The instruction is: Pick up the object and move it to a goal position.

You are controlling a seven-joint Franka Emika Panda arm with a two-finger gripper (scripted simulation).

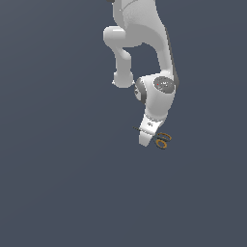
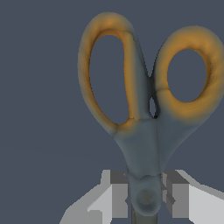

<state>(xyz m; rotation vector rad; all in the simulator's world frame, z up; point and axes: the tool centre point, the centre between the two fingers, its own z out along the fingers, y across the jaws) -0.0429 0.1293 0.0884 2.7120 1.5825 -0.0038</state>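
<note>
Grey fingertip pads (image 2: 117, 192) are sitting on either side of the scissors (image 2: 146, 144) in my wrist view, and I am bracketing them right at the pivot, the narrowest and stiffest part, because the ring handles are too wide and too hollow to squeeze and the thin blades would give me almost nothing to hold. My gripper (image 2: 146, 197) is looking closed in on that neck, each pad appearing to touch it, so I am judging that I am pinching the scissors rather than merely straddling them, though the contact itself is too tight for me to be sure. Beyond the pads the grey body is widening into the two orange-yellow rings, which are pointing away from my wrist, so the blades must be running on past my fingers, mostly out of my wrist view. Farther out, in the exterior view, my gripper (image 1: 144, 140) is reaching down from the white arm (image 1: 157, 91) with the scissors (image 1: 163, 141) just beside its tip, handles poking out toward the exterior view's right. Against the plain dark floor (image 1: 53, 193) I cannot tell whether they are lying on it or already hanging clear, and no goal marker is showing anywhere.
</note>
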